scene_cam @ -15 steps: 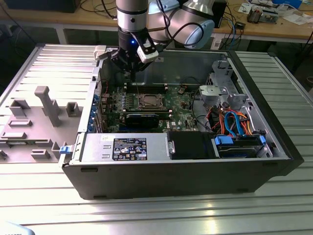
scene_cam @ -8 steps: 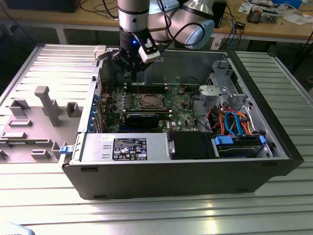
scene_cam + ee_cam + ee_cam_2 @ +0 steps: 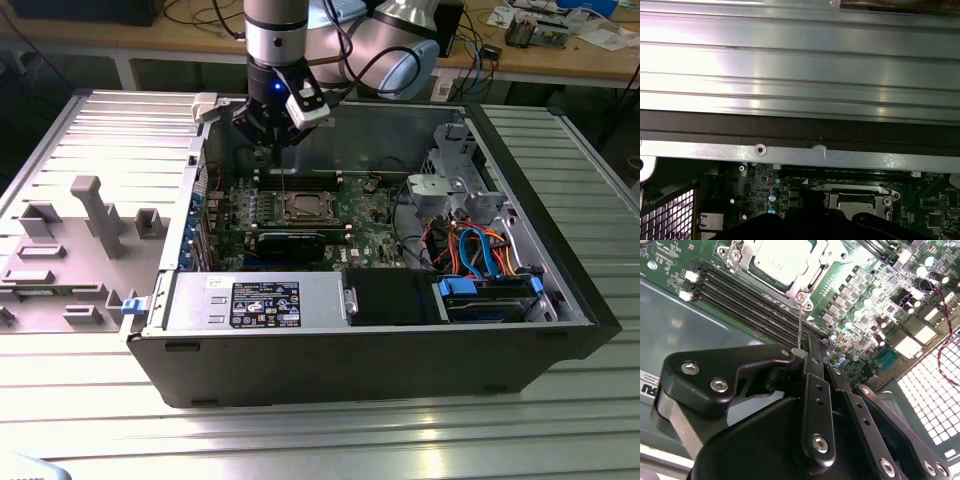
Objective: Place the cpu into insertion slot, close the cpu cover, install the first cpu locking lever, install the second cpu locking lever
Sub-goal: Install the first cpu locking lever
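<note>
The cpu lies flat in the insertion slot, its dull silver top facing up. The cpu cover is folded down around it as a silver frame. A thin wire locking lever rises from the socket's corner to my gripper, whose black fingers are shut on the lever's end. In the exterior view my gripper hangs just behind and above the socket, near the case's back wall. The socket also appears in the first wrist view, partly behind the gripper's dark body.
Long black memory slots run beside the socket. A black graphics card and the power supply lie in front of it. The drive cage and coloured cables are on the exterior view's right. The case wall stands close behind.
</note>
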Controlling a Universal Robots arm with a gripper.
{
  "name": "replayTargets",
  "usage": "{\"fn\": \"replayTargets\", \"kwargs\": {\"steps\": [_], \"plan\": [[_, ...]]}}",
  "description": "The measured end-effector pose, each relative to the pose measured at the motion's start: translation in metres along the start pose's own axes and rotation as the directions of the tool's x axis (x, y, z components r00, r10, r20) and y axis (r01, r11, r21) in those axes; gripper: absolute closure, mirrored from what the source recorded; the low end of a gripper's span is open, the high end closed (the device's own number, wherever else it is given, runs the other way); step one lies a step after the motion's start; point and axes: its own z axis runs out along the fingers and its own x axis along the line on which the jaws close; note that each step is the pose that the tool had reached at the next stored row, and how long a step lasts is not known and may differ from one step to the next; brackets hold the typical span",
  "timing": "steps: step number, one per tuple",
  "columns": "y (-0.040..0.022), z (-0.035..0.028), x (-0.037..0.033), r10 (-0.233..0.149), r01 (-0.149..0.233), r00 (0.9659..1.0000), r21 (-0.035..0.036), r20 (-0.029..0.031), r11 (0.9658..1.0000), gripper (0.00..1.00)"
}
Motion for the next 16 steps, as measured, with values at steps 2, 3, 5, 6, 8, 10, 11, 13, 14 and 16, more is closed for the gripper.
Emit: {"fn": "replayTargets", "kwargs": {"steps": [2,3,5,6,8,10,11,13,14,16], "plan": [[0.0000,0.0001,-0.0006,0.000,0.000,1.0000,0.0001,0.0000,1.0000,0.89],[-0.0001,0.0001,-0.0010,0.000,0.000,1.0000,0.0001,-0.0001,1.0000,0.89],[-0.0001,0.0002,-0.0017,0.000,0.000,1.0000,0.0001,0.0000,1.0000,0.89],[-0.0001,0.0002,-0.0021,0.000,0.000,1.0000,0.0000,-0.0001,1.0000,0.89],[-0.0002,0.0003,-0.0031,0.000,0.000,1.0000,0.0001,0.0000,1.0000,0.89],[-0.0003,0.0004,-0.0040,0.000,0.000,1.0000,0.0001,-0.0001,1.0000,0.89],[-0.0003,0.0004,-0.0044,0.000,0.000,1.0000,0.0001,-0.0001,1.0000,0.89],[-0.0003,0.0005,-0.0055,0.000,0.000,1.0000,0.0001,0.0000,1.0000,0.89],[-0.0004,0.0005,-0.0063,0.000,0.000,1.0000,0.0001,-0.0001,1.0000,0.89],[-0.0005,0.0006,-0.0076,0.000,0.000,1.0000,0.0001,-0.0001,1.0000,0.89]]}}
